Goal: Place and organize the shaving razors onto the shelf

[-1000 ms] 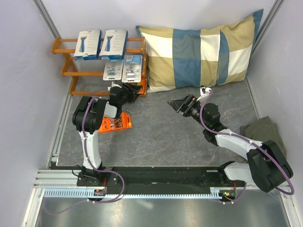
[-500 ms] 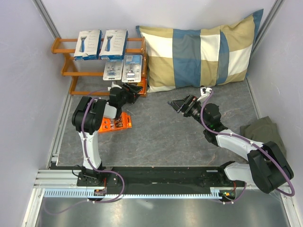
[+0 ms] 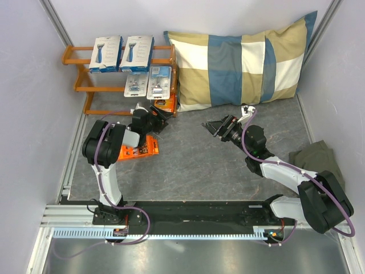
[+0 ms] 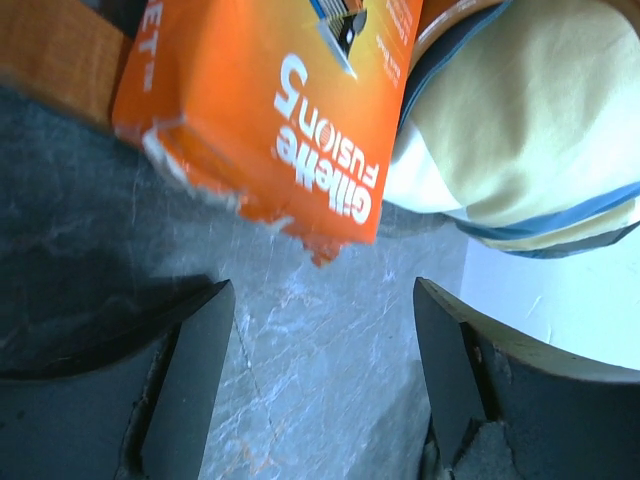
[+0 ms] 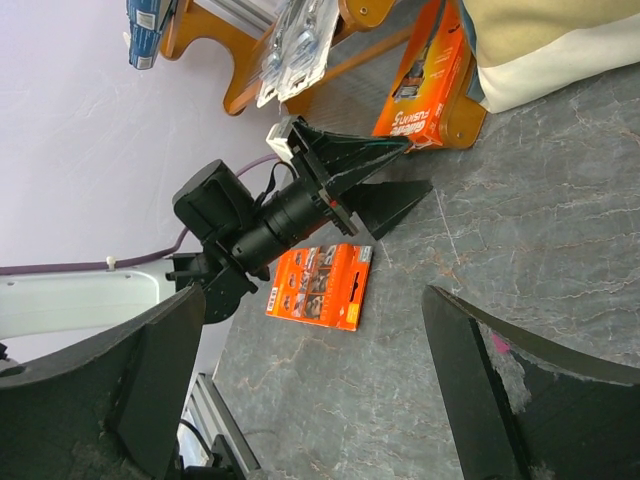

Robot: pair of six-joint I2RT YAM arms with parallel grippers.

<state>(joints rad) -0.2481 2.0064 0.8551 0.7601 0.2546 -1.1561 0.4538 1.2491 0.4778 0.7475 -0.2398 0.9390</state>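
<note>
The shelf (image 3: 77, 56) holds two white razor boxes (image 3: 106, 52) on its top tier and two clear blister packs (image 3: 147, 84) on the middle one. An orange Gillette pack (image 4: 270, 110) leans at the right end of the bottom tier (image 5: 425, 85). My left gripper (image 4: 320, 370) is open just short of it, its fingers apart from the pack and only floor between them. A second orange pack (image 3: 138, 148) lies flat on the floor beside the left arm, also seen as the floor pack (image 5: 320, 285). My right gripper (image 3: 214, 127) hovers open and empty over mid-floor.
A blue-and-beige checked pillow (image 3: 245, 63) leans on the back wall, touching the shelf's right end. An olive cloth (image 3: 316, 157) lies crumpled at the right wall. Grey walls close the left and right sides.
The left gripper's jaws have spread wider and drawn slightly back from the orange pack at the bottom tier, which now stands free. The right arm has not moved.
</note>
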